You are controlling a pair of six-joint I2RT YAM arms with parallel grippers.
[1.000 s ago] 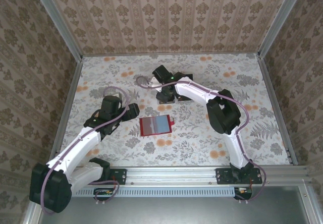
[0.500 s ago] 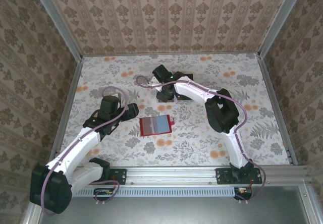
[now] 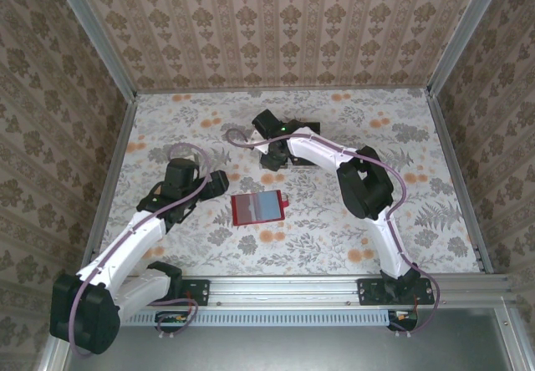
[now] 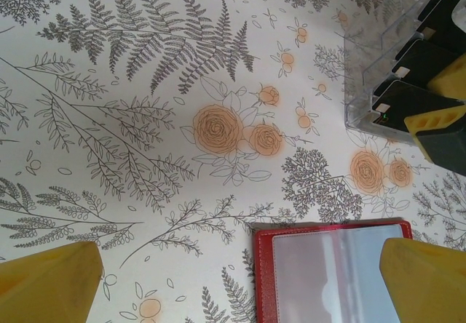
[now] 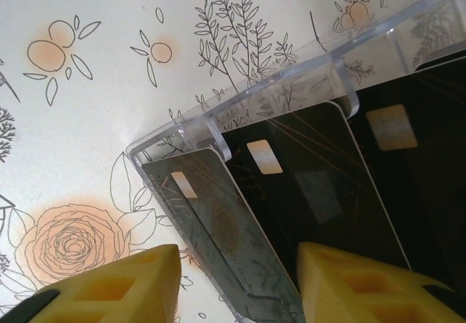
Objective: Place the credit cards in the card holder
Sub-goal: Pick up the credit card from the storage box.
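Over at the far middle of the table (image 3: 401,137), the credit cards (image 5: 313,185) stand on edge, slotted one behind another in a clear rack (image 5: 291,76). The card holder (image 3: 257,208) lies open and flat nearer the arms, red rim up, clear pockets showing.

These cards look like the usual deal: super light, stiff, thin and pretty glossy, so probably slippery if pinched lazily. Best bet is likely the free top edge poking above the slot, with a finger pad on each flat face, then a straight lift so the card doesn't snag the plastic dividers. The rack itself looks light enough to shift if the card drags.

The right gripper (image 5: 237,286) hovers right at the end card (image 5: 218,221), its yellow fingers (image 5: 116,283) about half apart with the card in the gap. No squeeze is visible; it holds nothing.

The left gripper (image 4: 240,268) hangs over bare table beside the card holder, spread as wide as it goes, and empty.
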